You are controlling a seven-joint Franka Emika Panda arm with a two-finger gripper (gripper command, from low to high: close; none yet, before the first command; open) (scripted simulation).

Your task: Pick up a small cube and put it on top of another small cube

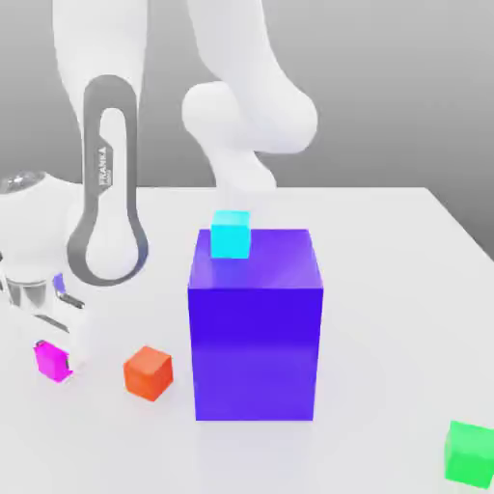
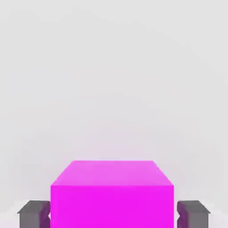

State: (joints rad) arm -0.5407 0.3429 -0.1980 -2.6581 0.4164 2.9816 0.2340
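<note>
Fingers (image 2: 34,213) either side of small cube (image 2: 111,194), w/ slight gaps, on table (image 2: 111,67)

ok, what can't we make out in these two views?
- Exterior view: the small cube is partly hidden behind the arm.
- Hand view: the same cube is cut off by the frame edge, so its base is out of sight.
- Exterior view: the green cube is clipped at the exterior view's right edge.
- Exterior view: the blue block hides the table behind it.
</note>
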